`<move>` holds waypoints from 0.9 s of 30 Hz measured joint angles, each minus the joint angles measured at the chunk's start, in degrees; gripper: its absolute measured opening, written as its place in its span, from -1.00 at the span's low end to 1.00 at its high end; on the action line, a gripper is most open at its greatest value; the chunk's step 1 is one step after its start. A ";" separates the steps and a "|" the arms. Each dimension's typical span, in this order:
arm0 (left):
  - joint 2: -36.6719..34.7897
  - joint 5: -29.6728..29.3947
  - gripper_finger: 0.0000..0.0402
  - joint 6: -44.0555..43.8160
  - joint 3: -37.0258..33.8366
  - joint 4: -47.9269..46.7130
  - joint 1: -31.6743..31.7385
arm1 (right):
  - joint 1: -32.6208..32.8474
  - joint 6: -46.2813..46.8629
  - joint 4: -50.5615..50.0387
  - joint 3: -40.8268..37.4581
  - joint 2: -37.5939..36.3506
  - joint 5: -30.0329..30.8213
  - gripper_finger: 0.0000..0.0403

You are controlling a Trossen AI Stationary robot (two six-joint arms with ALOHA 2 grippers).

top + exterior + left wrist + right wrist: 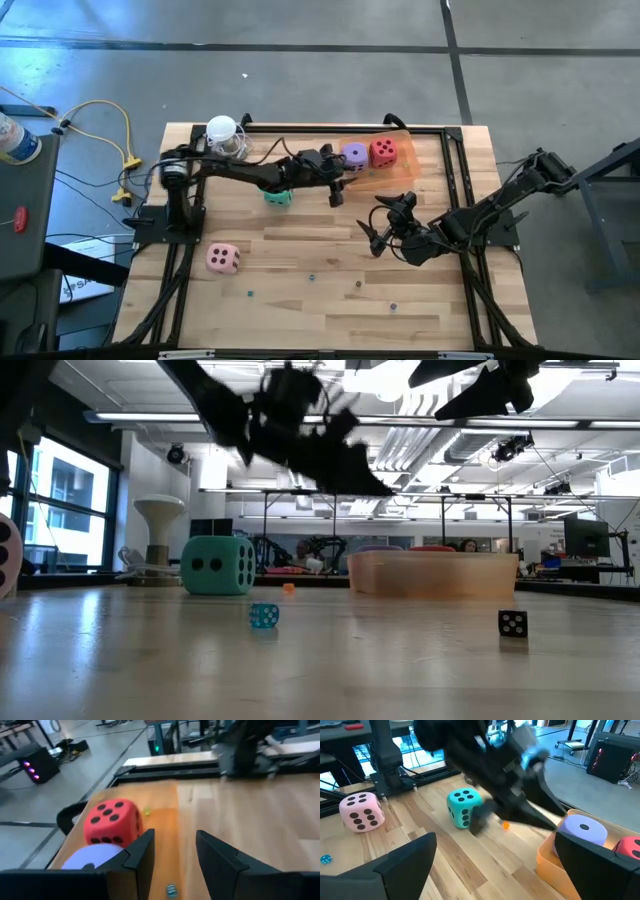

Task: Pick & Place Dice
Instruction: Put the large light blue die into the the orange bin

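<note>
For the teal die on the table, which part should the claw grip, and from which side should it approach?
Probably from above, closing on two opposite flat side faces of the teal die. It sits square on the table with free space around it; the left claw is close but only partly open, too narrow for the die.

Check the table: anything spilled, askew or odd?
Nothing damaged or tipped. The only loose clutter is small beads and mini dice scattered over the wooden tabletop. The soft purple die and soft red die sit in the translucent orange tray; the teal die and pink die rest on the table outside it.
</note>
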 joint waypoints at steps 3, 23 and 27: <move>-5.63 0.01 -0.31 -1.06 0.00 -5.79 -1.47 | 0.00 -0.02 -0.26 -0.01 0.00 -0.01 0.97; -24.43 -1.29 -0.27 -1.01 0.00 -34.59 -9.94 | 0.00 -1.09 0.30 -0.01 0.00 0.01 0.97; -23.87 -1.14 -0.03 -1.41 -0.07 -34.96 -10.40 | 0.00 -1.09 0.35 -0.01 0.00 0.02 0.97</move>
